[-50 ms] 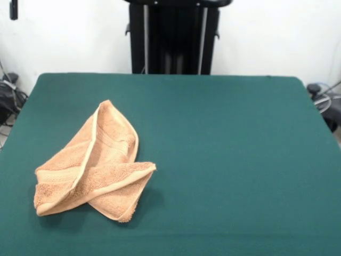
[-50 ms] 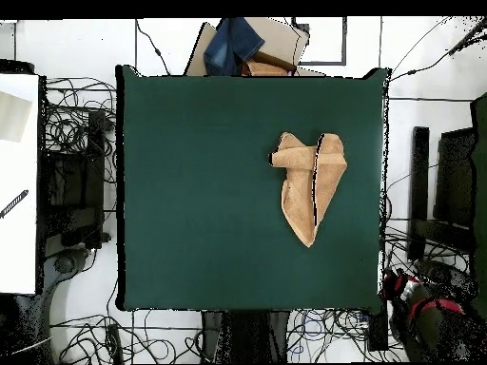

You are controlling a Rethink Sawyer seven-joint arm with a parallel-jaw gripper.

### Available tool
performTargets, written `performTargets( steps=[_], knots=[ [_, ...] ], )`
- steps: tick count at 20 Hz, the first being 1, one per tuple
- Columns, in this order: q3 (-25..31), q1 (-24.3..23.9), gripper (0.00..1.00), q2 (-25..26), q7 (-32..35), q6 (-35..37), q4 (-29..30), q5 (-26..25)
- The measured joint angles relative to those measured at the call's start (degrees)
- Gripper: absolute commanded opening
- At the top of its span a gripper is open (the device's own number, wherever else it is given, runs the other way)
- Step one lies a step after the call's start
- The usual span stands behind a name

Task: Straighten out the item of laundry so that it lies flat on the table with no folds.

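Note:
The item of laundry (image 1: 96, 162) is a peach-orange towel lying crumpled on the green table (image 1: 224, 149), at the front left in the front view. It is folded over itself, with a pale hemmed edge crossing from its top point down to the left and another flap laid across its lower part. From above, the item of laundry (image 2: 310, 182) sits toward the right side of the table (image 2: 200, 190), tapering to a point toward the bottom. The front view shows the tip of the gripper in its top left corner.
Beyond the table's far edge stands the black pedestal (image 1: 173, 37). A cardboard box with blue cloth (image 2: 245, 46) lies past the table's top edge in the overhead view. Cables (image 2: 76, 143) cover the floor around the table, and red and black arm parts (image 2: 428, 304) are off its lower right corner.

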Motion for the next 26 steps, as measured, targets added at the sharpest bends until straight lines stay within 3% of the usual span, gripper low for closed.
performTargets(
  steps=[8, 26],
  knots=[
    [-0.28, 3.71, 1.0, 2.23, 0.0, 0.0, -0.23, -3.46],
    [-2.34, 9.38, 1.0, 2.97, 0.0, -0.02, -0.23, -3.74]
  ],
)
